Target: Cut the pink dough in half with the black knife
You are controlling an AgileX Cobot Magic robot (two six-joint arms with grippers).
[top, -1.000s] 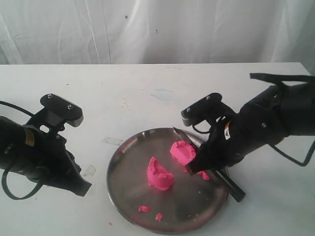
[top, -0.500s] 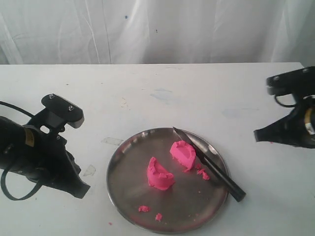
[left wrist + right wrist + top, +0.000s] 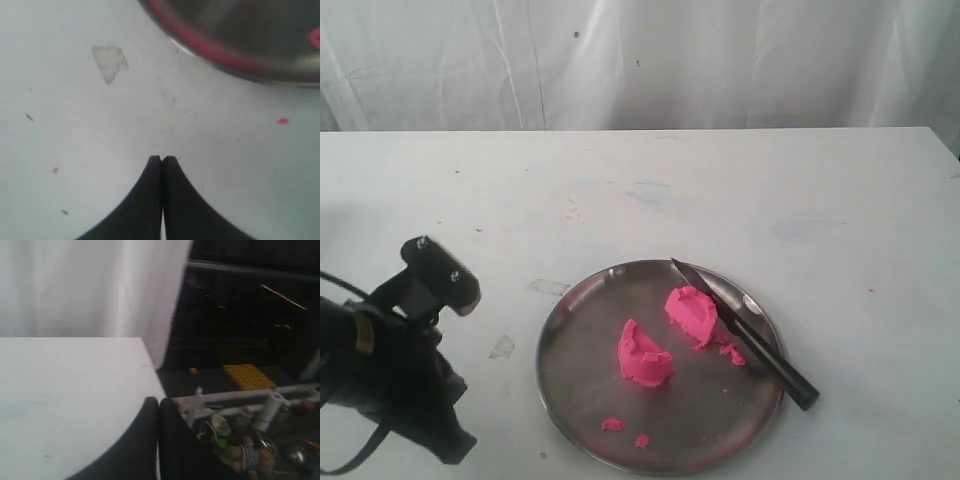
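Note:
The pink dough lies in two rough halves on the metal plate (image 3: pixel 570 380): one half (image 3: pixel 644 355) near the middle, the other (image 3: pixel 691 311) further back, right beside the knife blade. The black knife (image 3: pixel 745 335) rests across the plate's right side, handle overhanging the rim; nothing holds it. My left gripper (image 3: pixel 162 159) is shut and empty over bare table beside the plate's rim (image 3: pixel 210 55); its arm (image 3: pixel 390 370) sits at the lower left of the exterior view. My right gripper (image 3: pixel 159 401) is shut and empty at the table's edge, out of the exterior view.
Small pink crumbs (image 3: pixel 612 425) lie at the plate's front, more (image 3: pixel 732 354) next to the knife, and specks (image 3: pixel 283 121) dot the table. A clear scrap (image 3: pixel 502 346) lies left of the plate. Beyond the table edge are clutter and a yellow block (image 3: pixel 247 376).
The right arm has let go of the knife and pulled away to the right, out of the exterior view. The left arm has drawn back toward the lower left. Knife and dough stay put.

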